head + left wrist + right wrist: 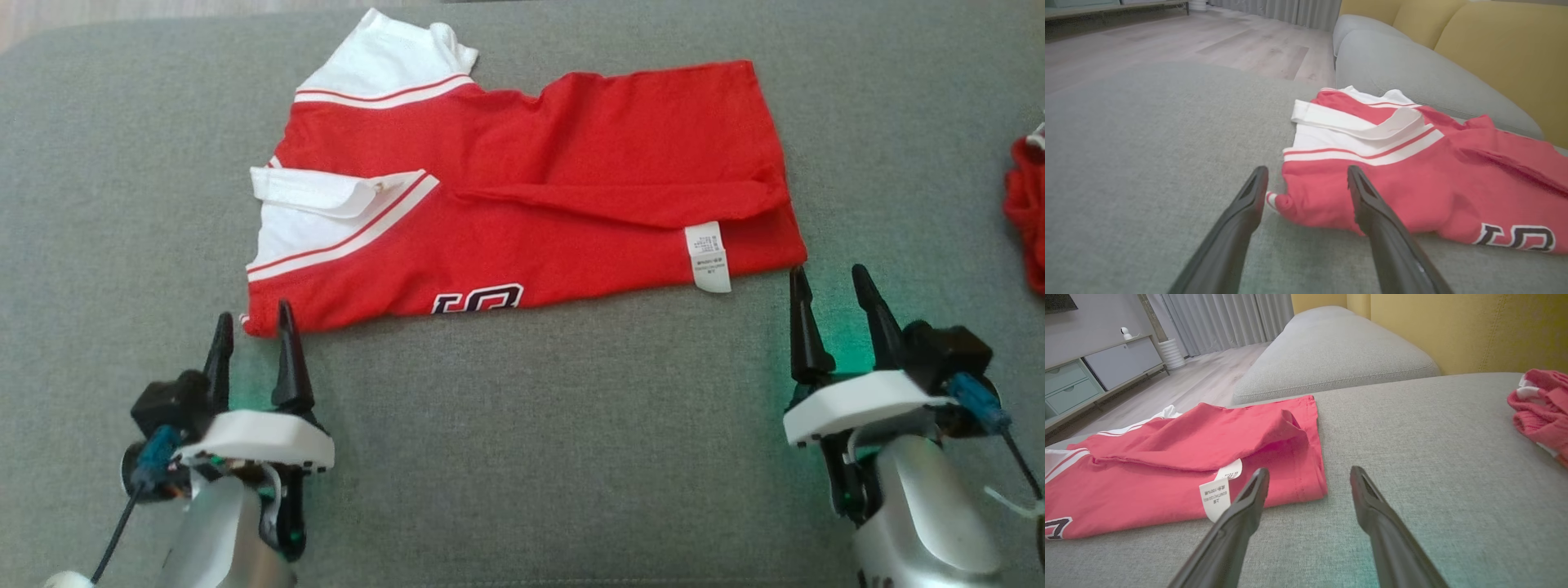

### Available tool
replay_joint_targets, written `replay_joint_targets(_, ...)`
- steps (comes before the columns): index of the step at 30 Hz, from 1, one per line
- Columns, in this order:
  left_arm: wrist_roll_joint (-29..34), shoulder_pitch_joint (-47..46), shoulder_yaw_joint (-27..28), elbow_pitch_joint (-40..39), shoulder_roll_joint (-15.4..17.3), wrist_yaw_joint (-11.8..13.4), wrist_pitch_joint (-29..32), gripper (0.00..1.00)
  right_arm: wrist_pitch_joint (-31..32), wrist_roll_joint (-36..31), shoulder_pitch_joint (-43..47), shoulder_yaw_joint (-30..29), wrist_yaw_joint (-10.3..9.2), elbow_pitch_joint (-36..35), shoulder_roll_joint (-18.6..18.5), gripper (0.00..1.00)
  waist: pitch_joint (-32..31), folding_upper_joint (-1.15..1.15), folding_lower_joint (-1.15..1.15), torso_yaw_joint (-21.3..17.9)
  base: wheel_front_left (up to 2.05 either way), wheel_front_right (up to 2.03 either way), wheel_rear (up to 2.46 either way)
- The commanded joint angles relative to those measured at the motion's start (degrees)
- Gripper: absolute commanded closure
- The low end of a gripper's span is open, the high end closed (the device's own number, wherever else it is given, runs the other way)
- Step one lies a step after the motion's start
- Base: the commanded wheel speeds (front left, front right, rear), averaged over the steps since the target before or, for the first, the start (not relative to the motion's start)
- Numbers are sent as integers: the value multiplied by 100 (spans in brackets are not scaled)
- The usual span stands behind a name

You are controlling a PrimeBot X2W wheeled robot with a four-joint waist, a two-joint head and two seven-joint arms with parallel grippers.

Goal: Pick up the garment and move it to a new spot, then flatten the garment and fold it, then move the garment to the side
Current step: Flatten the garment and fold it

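Now, left pincer [253,310]: spread, red-and-white jersey [571,163] corner between its tips.
Right pincer [827,269]: spread, jersey's hem corner just off its left fingertip.
Risk: pinching only the top layer; the fold could slide apart.

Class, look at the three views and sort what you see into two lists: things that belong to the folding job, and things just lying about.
Belongs to the job: red and white garment; left gripper, open; right gripper, open; grey sofa seat under it.
Just lying about: crumpled red cloth on the robot's right; yellow backrest; cabinet across the room.
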Motion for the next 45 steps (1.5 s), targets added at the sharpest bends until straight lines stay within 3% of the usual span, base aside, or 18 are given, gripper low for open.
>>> replay_joint_targets(1, -99, -181, 210, -38, 108, -39, -31, 0, -63, 38, -243, 172, 37, -150, 7, 0, 60, 0, -1, -43, 0, 0, 0)
replay_joint_targets(17, -560, -708, 192, 1405, 108, -46, -31, 0, -63, -26, -564, 241, 37, 63, 7, 0, 408, 0, -1, -180, 0, 0, 0)
replay_joint_targets(18, -564, -727, 148, 1493, 108, -51, -31, 7, -63, -31, -595, 268, 37, 135, 7, 0, 413, 0, -1, -171, 0, 0, 0)
replay_joint_targets(19, -582, -748, 95, 1578, 108, -64, -31, 53, -63, -27, -631, 290, 37, 214, 7, 0, 417, 0, -1, -161, 0, 0, 0)
replay_joint_targets(21, -639, -792, -10, 1713, 108, -94, -31, 100, -63, -7, -718, 333, 37, 378, 7, 0, 429, 0, -1, -135, 0, 0, 0)
replay_joint_targets(32, -990, -968, -622, 1814, 108, -203, -31, 100, -63, 481, -1309, 348, 37, 1625, 7, 0, 514, 0, -1, 18, 0, 0, 0)
replay_joint_targets(33, -1016, -973, -658, 1798, 108, -206, -31, 100, -63, 493, -1358, 419, 37, 1730, 7, 11, 520, 0, -1, 26, 0, 0, 0)
replay_joint_targets(34, -1030, -979, -699, 1785, 108, -207, -31, 100, -63, 508, -1403, 481, 37, 1822, 7, 51, 527, 0, -1, 34, 0, 0, 0)
replay_joint_targets(35, -1044, -985, -731, 1773, 108, -209, -31, 100, -63, 547, -1441, 541, 37, 1903, 7, 81, 534, 0, -1, 41, 0, 0, 0)
replay_joint_targets(36, -1064, -989, -772, 1751, 108, -210, -31, 100, -63, 590, -1476, 590, 37, 1962, 7, 100, 538, 0, -1, 45, 0, 0, 0)
replay_joint_targets(45, -1156, -717, -963, 1323, 108, -212, -31, 100, -63, 774, -1253, 405, 37, 1653, 7, 100, 220, 0, -1, -4, 0, 0, 0)
